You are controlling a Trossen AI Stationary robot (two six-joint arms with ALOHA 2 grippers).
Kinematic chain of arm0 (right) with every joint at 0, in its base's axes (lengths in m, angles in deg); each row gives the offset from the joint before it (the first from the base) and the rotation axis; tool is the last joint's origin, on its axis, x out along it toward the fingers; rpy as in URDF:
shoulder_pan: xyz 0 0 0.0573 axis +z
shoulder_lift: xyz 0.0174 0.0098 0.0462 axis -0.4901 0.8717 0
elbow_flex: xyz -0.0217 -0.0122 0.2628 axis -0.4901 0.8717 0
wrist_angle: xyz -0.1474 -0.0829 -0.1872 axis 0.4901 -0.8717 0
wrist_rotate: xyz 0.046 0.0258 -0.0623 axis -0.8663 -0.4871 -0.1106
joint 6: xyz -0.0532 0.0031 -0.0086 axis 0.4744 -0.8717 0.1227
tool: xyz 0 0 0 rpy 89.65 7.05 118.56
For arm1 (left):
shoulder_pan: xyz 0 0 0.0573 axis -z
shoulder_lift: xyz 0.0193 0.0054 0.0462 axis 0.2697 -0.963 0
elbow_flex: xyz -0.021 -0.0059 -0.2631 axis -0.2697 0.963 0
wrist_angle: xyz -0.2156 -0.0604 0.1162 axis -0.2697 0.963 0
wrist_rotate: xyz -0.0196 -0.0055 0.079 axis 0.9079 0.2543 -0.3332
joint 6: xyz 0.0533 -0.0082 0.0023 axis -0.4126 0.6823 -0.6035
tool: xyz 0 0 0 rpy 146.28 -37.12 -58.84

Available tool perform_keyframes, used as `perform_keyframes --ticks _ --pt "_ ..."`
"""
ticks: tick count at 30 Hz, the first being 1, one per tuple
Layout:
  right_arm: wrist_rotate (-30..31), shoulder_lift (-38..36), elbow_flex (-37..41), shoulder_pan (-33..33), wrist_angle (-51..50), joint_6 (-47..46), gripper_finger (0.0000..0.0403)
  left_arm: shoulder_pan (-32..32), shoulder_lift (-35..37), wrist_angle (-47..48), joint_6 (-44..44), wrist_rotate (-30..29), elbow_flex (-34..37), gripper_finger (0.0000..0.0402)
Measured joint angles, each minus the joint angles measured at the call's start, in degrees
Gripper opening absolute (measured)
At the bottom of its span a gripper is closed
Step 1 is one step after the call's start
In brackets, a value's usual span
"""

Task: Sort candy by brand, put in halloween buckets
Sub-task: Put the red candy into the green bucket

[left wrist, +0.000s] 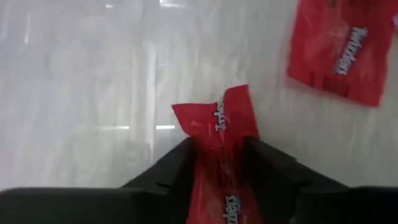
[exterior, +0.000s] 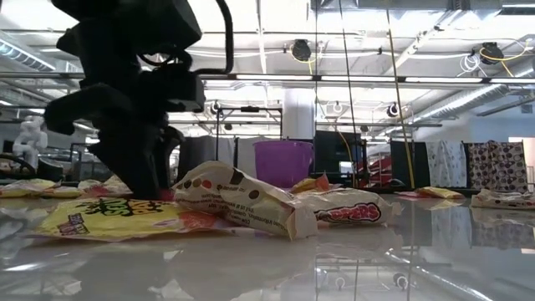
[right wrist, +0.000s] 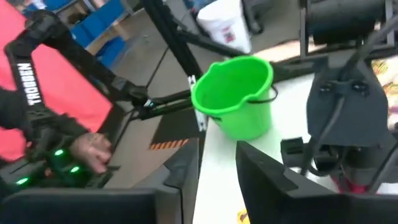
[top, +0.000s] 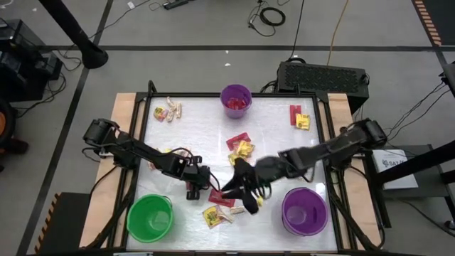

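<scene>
High view: the left gripper (top: 197, 186) sits low over the glossy white table (top: 192, 121), just beside a flat red candy packet (top: 220, 197) in the near cluster; the right gripper (top: 245, 193) hangs over the same cluster from the other side, close enough that the two arms crowd each other. The bright green round plastic bucket (top: 150, 217) stands at the near left corner, one purple plastic bucket (top: 304, 210) at the near right, and a second purple bucket (top: 236, 100) at the far edge already holds red packets, so I judge red belongs there. Low view: a dark gripper (exterior: 138, 159) is down among yellow packets with dark print (exterior: 109, 219) and a pale twisted-wrapper sweet (exterior: 242, 205); which arm it is cannot be told here. Left wrist view: a red crinkled packet (left wrist: 219, 134) lies between the left fingers (left wrist: 280, 177), one end sticking out past the tips; the jaws flank it, half-closed, but a firm pinch is not confirmed. A second red packet (left wrist: 339, 53) lies apart. Right wrist view: the right fingers (right wrist: 180, 171) stand slightly apart with a small yellow candy showing between them; the green bucket is ahead. Advice: finish closing on the packet's middle before lifting, lift straight up, and keep the right arm back until the left clears toward the far bucket.
</scene>
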Motion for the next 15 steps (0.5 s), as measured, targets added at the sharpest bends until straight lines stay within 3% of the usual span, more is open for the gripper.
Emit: perform_keyframes --ticks 7,11,15 --pt "14.5 0.1 0.0 8.6 -0.8 -4.9 0.009 0.0 -0.1 1.6 2.6 0.0 -3.4 0.0032" --pt "18.6 0.1 0.0 12.0 -1.8 -6.5 0.0088 0.0 1.8 5.0 2.5 2.2 -6.3 0.0027" --pt "25.1 0.2 0.0 13.5 -5.1 -10.0 0.0088 0.1 5.4 12.7 1.3 8.8 -9.9 0.0042"
